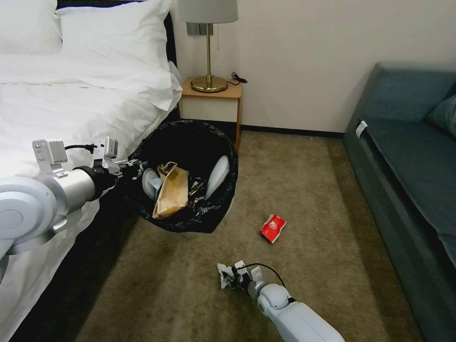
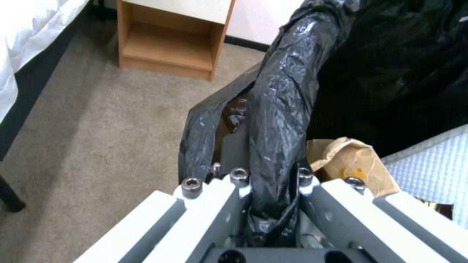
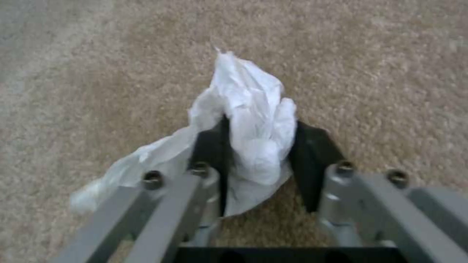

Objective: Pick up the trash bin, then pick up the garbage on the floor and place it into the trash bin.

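The trash bin (image 1: 199,142), lined with a crinkly black bag, hangs tilted beside the bed, held at its left rim by my left gripper (image 1: 135,170). In the left wrist view the gripper (image 2: 270,171) is shut on the bag-covered rim (image 2: 283,109). Inside the bin lie a brown paper bag (image 1: 172,191), a white slipper (image 1: 217,175) and other litter. My right gripper (image 1: 227,276) is low over the carpet, closing on a crumpled white tissue (image 3: 253,120). A red packet (image 1: 273,228) lies on the floor (image 1: 308,190) to the right of the bin.
A bed (image 1: 71,104) with white linen fills the left. A wooden nightstand (image 1: 211,102) with a brass lamp (image 1: 209,47) stands behind the bin. A blue-green sofa (image 1: 408,161) runs along the right. Open carpet lies between bin and sofa.
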{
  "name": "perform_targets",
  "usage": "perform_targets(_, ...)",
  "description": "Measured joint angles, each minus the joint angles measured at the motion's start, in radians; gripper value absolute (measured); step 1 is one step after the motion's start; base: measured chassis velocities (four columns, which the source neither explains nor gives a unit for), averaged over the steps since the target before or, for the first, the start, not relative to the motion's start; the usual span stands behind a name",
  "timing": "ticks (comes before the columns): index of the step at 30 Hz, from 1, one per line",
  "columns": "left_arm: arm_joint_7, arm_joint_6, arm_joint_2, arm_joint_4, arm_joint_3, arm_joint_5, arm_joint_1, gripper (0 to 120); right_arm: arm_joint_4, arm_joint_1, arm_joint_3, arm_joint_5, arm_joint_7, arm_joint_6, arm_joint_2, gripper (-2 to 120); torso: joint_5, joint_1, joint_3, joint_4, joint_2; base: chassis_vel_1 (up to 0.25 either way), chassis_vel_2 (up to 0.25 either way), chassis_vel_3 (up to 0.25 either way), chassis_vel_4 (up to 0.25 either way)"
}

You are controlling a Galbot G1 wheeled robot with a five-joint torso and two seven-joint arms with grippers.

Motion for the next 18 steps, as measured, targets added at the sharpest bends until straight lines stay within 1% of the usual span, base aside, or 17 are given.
perform_targets(1,0.000,0.000,-0.001,0.000,0.000,0.000,-0.001,1,0.000,-0.003,0.000,0.000,-0.002,0.001,0.001,20,0.0012,0.000,0.000,0.0008,0.000,0.000,0.000,0.000,0.000)
perform_targets(2,0.000,0.000,-0.001,0.000,0.000,0.000,-0.001,1,0.000,-0.003,0.000,0.000,-0.002,0.001,0.001,20,0.0012,0.000,0.000,0.0008,0.000,0.000,0.000,0.000,0.000)
perform_targets(3,0.000,0.000,-0.002,0.000,0.000,0.000,-0.002,1,0.001,-0.006,0.001,-0.001,-0.004,0.002,0.000,13,0.0016,0.000,0.000,0.0013,0.000,0.000,0.000,0.000,0.000)
perform_targets(4,0.000,0.000,-0.002,0.000,0.000,0.000,-0.002,1,0.002,-0.008,0.002,-0.003,-0.004,0.003,-0.001,8,0.0012,0.000,0.000,0.0011,0.000,0.000,0.000,0.000,0.000)
perform_targets(5,0.000,0.000,-0.002,0.000,0.000,0.000,-0.002,1,0.002,-0.008,0.002,-0.003,-0.004,0.003,-0.001,8,0.0012,0.000,0.000,0.0011,0.000,0.000,0.000,0.000,0.000)
perform_targets(6,-0.001,0.000,-0.002,-0.001,0.000,0.000,-0.002,1,0.005,-0.011,0.004,-0.003,-0.004,0.004,0.000,1,0.0014,0.000,0.000,0.0011,0.000,0.000,0.000,0.000,0.000)
perform_targets(7,-0.001,0.000,-0.001,-0.003,0.000,0.000,-0.001,1,0.010,-0.011,0.007,-0.003,-0.004,0.004,-0.001,0,0.0014,0.000,0.000,0.0009,0.000,0.000,0.000,0.000,0.000)
perform_targets(11,-0.003,0.000,0.000,-0.006,-0.001,0.000,0.002,1,0.024,-0.012,0.013,-0.005,0.000,0.002,-0.003,0,0.0013,0.000,0.001,0.0008,0.000,0.000,0.000,0.000,0.000)
perform_targets(13,-0.004,0.000,0.001,-0.008,-0.003,0.000,0.005,1,0.052,-0.012,0.018,-0.005,0.011,-0.004,-0.012,0,0.0012,0.000,0.001,0.0007,0.000,0.000,0.000,0.000,0.000)
perform_targets(15,-0.004,0.000,0.002,-0.011,-0.008,0.000,0.009,1,0.139,-0.016,0.051,0.016,0.040,-0.016,-0.039,0,0.0006,0.000,0.001,0.0004,0.000,0.000,0.000,0.000,0.000)
perform_targets(16,-0.004,0.000,0.002,-0.011,-0.008,0.000,0.009,1,0.139,-0.016,0.051,0.016,0.040,-0.016,-0.039,0,0.0006,0.000,0.001,0.0004,0.000,0.000,0.000,0.000,0.000)
perform_targets(18,-0.004,0.000,0.003,-0.011,-0.011,0.000,0.012,1,0.227,-0.024,0.076,0.047,0.059,-0.032,-0.068,0,0.0008,0.000,0.001,0.0004,0.000,0.000,0.000,0.000,0.000)
